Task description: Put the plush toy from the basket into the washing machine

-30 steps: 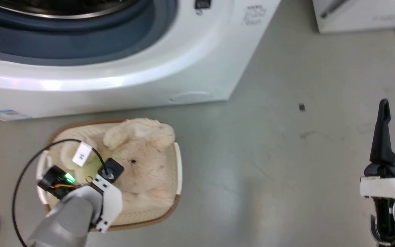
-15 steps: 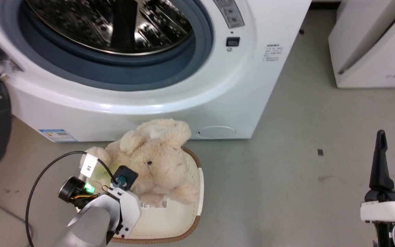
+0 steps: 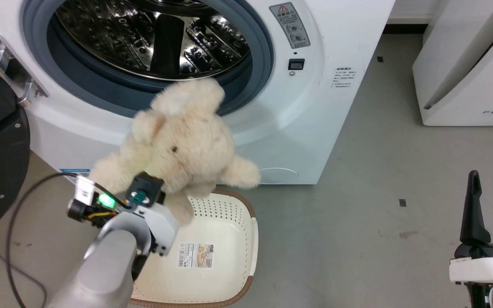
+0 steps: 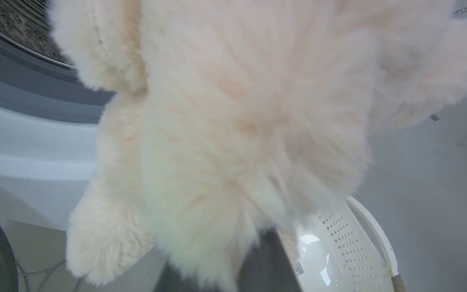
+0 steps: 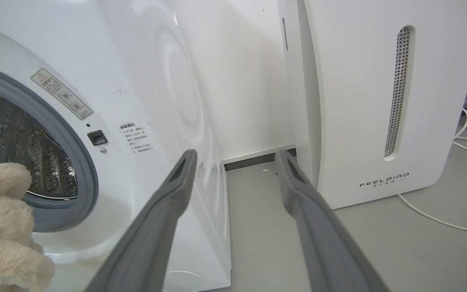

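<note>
Got the plush toy [image 3: 182, 141] pinched in the left gripper [image 3: 154, 194], dangling above the basket [image 3: 253, 222] by the washing machine [image 3: 315, 111]. Holding nothing in the right gripper [image 3: 492, 188], 2 fingers [image 3: 473, 209] parted.

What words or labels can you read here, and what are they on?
"FEELBIRD": on the white appliance.
Too small to read: warning sticker and printed notice on the washing machine.
Too small to read: paper label on the basket floor.

Cream-beige plush toy [image 3: 184, 137], cream basket [image 3: 233, 222] (brown rim), white washing machine [image 3: 315, 128].
</note>
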You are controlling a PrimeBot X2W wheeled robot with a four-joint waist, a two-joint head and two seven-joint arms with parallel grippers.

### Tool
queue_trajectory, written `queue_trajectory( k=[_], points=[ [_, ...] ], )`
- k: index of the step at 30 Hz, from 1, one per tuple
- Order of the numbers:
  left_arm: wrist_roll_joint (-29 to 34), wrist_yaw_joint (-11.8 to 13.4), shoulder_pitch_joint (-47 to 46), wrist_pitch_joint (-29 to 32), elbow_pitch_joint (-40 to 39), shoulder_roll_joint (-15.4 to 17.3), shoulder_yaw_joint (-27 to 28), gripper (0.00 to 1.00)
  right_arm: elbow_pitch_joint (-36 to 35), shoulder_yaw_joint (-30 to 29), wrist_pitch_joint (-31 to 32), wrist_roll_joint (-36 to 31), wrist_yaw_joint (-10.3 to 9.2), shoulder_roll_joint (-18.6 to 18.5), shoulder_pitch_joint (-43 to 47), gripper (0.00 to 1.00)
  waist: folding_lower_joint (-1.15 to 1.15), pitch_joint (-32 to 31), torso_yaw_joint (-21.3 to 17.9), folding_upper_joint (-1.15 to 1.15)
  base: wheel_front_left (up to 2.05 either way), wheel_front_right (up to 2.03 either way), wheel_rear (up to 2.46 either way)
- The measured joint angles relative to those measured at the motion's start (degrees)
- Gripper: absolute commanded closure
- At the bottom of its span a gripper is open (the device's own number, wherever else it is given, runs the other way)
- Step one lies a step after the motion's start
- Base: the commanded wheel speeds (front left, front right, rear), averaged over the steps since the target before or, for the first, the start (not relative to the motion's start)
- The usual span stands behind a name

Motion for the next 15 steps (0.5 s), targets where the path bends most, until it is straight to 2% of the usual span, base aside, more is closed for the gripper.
queue_trajectory(
  k=[6,15],
  points=[
    [-1.5,2.1,-0.7,0.0,-5.5,1.6,4.4,1.00,-0.1,0.3,0.0,0.1,0.00,0.0,-0.2,0.00,0.00,1.8,-1.2,0.00,0.00,0.00,0.00],
    [-2.0,2.8,-9.5,0.0,-6.0,3.5,8.5,1.00,-0.8,0.9,0.0,0.9,0.00,0.0,-4.0,0.00,0.01,7.1,-3.6,0.00,0.00,0.00,0.00]
  ],
)
